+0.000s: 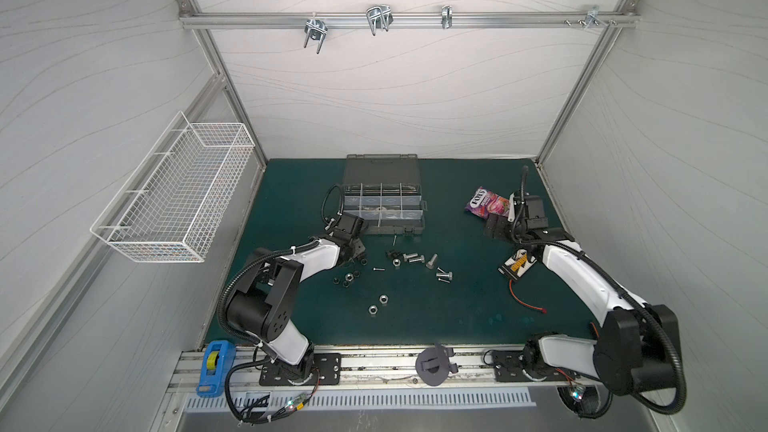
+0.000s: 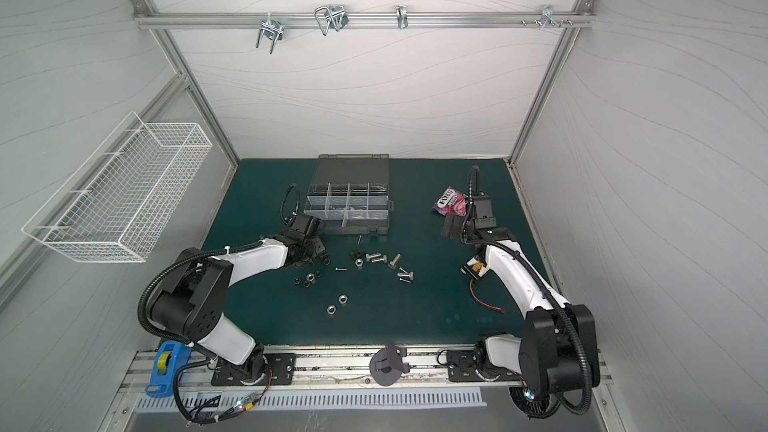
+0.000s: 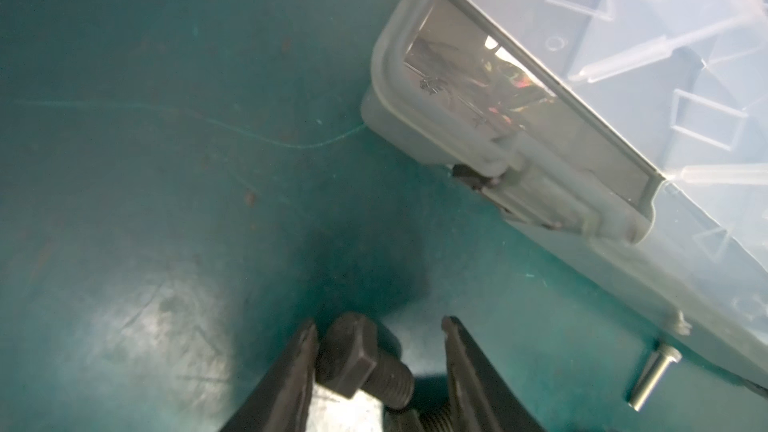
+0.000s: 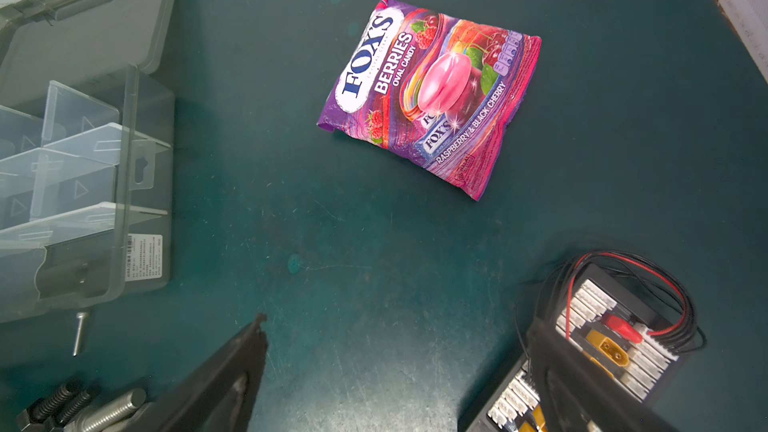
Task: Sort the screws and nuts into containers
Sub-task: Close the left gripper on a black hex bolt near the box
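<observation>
The black bolt (image 3: 365, 363) I'm after sits between the left jaws, lying slantwise with its hex head toward the tips. The jaws are about half shut around it. One presses against the bolt's head, while beside the threaded shank I see a strip of green surface (image 3: 166, 160) before the other jaw. Whether the bolt is truly pinched lower down I cannot tell, since the frame cuts that part off. Close by it another threaded piece shows, too cropped to name.

In both top views the left arm (image 1: 316, 255) reaches to a spot just off the near left corner of the grey case (image 1: 390, 229). The lid is folded back and the compartments (image 1: 390, 201) stand open. A thin silver screw (image 1: 394, 239) lies right beside the case's near wall. Scattered on the surface nearer me are more black bolts (image 1: 391, 253), silver hex bolts (image 1: 413, 258), silver nuts (image 1: 383, 299) and small black nuts (image 1: 348, 277), all outside the case.

The right jaws are spread wide and hold nothing. They hang over bare surface between the case and a connector board (image 4: 615, 347) with red wire. One jaw overlaps the board in the right wrist view, but I cannot tell if it touches. A purple candy bag (image 4: 428, 93) lies beyond them, well apart from the case.
</observation>
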Controlling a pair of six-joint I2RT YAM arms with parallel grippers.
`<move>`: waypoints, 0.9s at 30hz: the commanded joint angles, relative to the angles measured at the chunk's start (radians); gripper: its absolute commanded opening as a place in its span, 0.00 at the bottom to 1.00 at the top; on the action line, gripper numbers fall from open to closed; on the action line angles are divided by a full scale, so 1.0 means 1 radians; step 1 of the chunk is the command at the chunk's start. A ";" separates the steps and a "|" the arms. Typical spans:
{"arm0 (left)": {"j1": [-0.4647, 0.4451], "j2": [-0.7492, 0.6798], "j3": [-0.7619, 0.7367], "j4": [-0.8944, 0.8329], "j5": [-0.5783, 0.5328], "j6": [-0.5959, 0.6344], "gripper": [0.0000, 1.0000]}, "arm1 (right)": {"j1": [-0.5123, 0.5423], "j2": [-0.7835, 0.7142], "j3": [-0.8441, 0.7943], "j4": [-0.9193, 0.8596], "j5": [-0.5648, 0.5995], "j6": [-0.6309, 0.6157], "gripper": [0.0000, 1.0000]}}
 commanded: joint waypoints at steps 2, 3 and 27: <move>-0.004 0.030 0.020 0.002 -0.012 -0.024 0.45 | 0.006 -0.011 -0.013 -0.003 0.005 0.014 0.99; -0.004 0.032 0.021 0.001 -0.017 -0.019 0.44 | 0.006 -0.012 -0.013 -0.002 0.005 0.014 0.99; -0.004 0.038 0.097 -0.125 -0.084 0.183 0.06 | 0.006 0.000 -0.004 -0.006 0.003 0.018 0.99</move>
